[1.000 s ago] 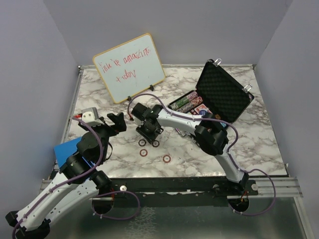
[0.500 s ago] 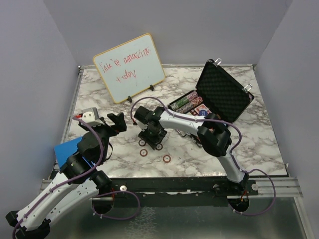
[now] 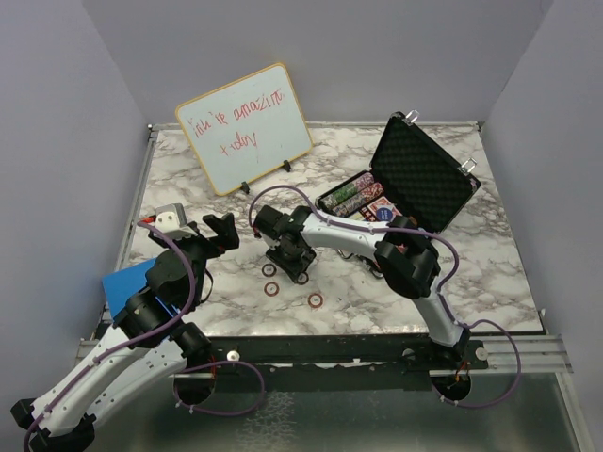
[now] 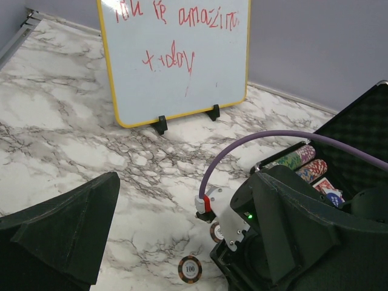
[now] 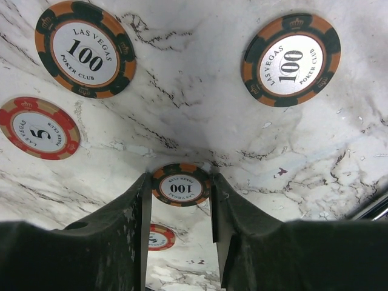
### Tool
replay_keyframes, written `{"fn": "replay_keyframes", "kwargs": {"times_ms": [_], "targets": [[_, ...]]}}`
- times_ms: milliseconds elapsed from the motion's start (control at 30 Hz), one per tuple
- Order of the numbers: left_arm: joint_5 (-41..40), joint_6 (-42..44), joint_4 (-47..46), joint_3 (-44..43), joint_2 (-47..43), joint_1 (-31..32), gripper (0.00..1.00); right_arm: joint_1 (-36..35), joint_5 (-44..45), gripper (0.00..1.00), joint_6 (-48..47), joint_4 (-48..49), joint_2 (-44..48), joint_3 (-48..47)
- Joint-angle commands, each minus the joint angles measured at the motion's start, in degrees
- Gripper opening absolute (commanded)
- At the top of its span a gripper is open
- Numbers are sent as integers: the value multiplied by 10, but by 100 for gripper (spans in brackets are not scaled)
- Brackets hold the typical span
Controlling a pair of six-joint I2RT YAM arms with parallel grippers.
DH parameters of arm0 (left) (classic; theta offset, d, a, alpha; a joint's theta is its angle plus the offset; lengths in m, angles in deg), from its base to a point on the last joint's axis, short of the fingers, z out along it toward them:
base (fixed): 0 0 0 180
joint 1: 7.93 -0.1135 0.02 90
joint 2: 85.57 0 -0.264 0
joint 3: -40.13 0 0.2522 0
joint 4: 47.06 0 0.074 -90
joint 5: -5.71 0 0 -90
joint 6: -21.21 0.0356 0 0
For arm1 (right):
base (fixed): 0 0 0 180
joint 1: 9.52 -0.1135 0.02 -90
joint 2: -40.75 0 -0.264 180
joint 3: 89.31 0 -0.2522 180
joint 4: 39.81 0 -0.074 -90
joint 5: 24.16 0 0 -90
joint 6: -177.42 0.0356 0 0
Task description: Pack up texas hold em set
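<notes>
Right gripper (image 3: pixel 288 262) is nose-down at centre frame of the top view, over a scatter of loose chips on the marble table (image 3: pixel 471 273). In the wrist view its two fingers stand partly closed on either side of one orange-and-black 100 chip (image 5: pixel 180 184), the rim looking to touch both. I cannot tell if it is truly pinched or only flanked. Left gripper (image 3: pixel 223 229), left of centre, hangs with jaws wide apart and nothing in them. The briefcase (image 3: pixel 421 169) sits open at upper right, with chip rows (image 3: pixel 350 195) and red card decks (image 3: pixel 380 209) already inside. The whiteboard (image 3: pixel 243 127) at upper left is not part of this. Risks: the chip is thin and seems to lie flat on hard stone, so the fingers could ride over the rim and squirt it sideways, or catch it by a sliver and drop it on the lift. A chip that lands on edge could roll off. A small red chip (image 5: pixel 159 236) lies just beside the left finger and could get shoved. Two more 100 chips (image 5: pixel 85 48) (image 5: pixel 291 59) and a red 5 chip (image 5: pixel 39 128) lie further off and seem safe. Against the frame a second back, the right wrist has shifted slightly toward lower right and its elbow has swung right. The left arm and the other loose chips sit as they were.
</notes>
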Motion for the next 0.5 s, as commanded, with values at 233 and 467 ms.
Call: {"fn": "replay_keyframes", "kwargs": {"times_ms": [233, 467], "targets": [[-1, -3, 7, 7, -6, 2, 99, -5, 58, 33, 40, -33, 12, -44], [-2, -3, 8, 6, -7, 2, 99, 8, 67, 33, 38, -37, -5, -111]]}}
